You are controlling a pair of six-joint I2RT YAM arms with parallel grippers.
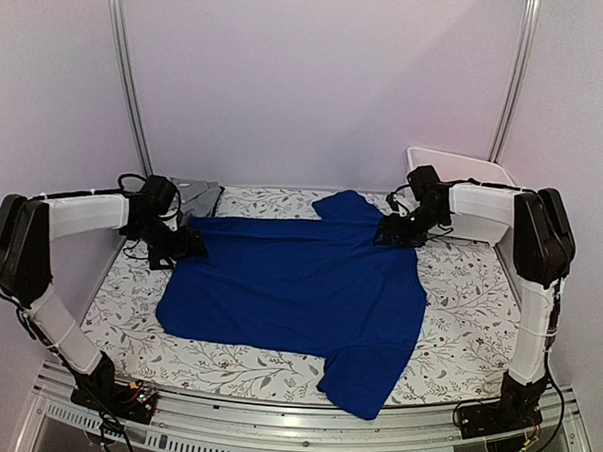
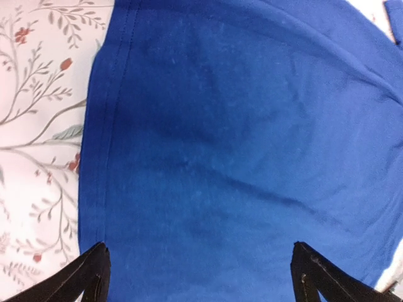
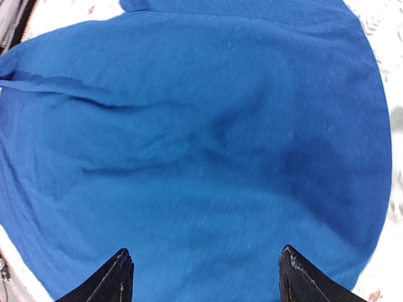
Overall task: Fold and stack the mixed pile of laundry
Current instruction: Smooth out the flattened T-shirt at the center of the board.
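1. A big blue shirt [image 1: 299,286] lies spread out flat in the middle of the table [image 1: 117,323].
2. The table has a white flower cloth [image 1: 459,293] on it.
3. One sleeve [image 1: 360,374] of the blue shirt points to the near edge of the table. The other sleeve [image 1: 344,206] points to the far side.
4. The left hand [image 1: 184,244] is low at the left edge of the blue shirt, near its far left corner, right by the hem.
5. The left hand is open. Its two fingers [image 2: 94,275] are wide apart, with only flat blue cloth below them.
6. The right hand [image 1: 389,230] is at the far right part of the blue shirt, just beside the far sleeve.
7. The right hand is open too. Its fingers [image 3: 116,280] stand apart over the blue cloth and hold nothing.
8. I cannot tell if the fingers touch the cloth.
9. A grey shirt [image 1: 198,194] lies at the far left of the table, just behind the left hand.
10. A white bin [image 1: 454,165] stands at the far right, behind the right arm.
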